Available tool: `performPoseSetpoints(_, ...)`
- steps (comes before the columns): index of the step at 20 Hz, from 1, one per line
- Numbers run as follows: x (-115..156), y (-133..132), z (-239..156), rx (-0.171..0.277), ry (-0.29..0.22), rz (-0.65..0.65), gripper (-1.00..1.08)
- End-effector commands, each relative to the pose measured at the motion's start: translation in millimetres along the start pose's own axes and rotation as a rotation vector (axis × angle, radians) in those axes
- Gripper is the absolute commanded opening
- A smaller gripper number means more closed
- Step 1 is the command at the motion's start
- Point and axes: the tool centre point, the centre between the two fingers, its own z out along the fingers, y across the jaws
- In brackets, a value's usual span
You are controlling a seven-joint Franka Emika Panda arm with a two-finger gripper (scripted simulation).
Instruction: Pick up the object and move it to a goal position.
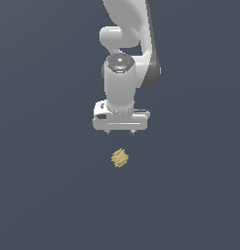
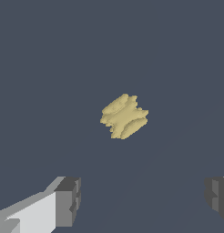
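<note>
White robot arm over a plain dark grey worktop (image 1: 44, 195), pincer (image 1: 120, 132) open and empty, pointing down, small tan-yellow lumpy object (image 1: 120, 157) lying apart just below it, untouched.

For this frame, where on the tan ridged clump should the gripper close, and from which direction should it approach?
Probably straight down from above, closing across the middle of the clump. It lies alone on the flat surface, apart from the open gripper, and looks narrower than the gap between the fingers. Its lumpy ridges suggest centring the pads on the body, not an edge.
</note>
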Motion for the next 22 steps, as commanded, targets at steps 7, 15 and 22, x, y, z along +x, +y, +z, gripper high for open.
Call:
performPoseSetpoints(7, -5, 4, 4, -0.005, -0.016, 0.022, 1.00)
performPoseSetpoints(15, -8, 7, 6, -0.008, -0.026, 0.027, 1.00)
performPoseSetpoints(22, -5, 7, 10, -0.007, -0.026, 0.080, 1.00)
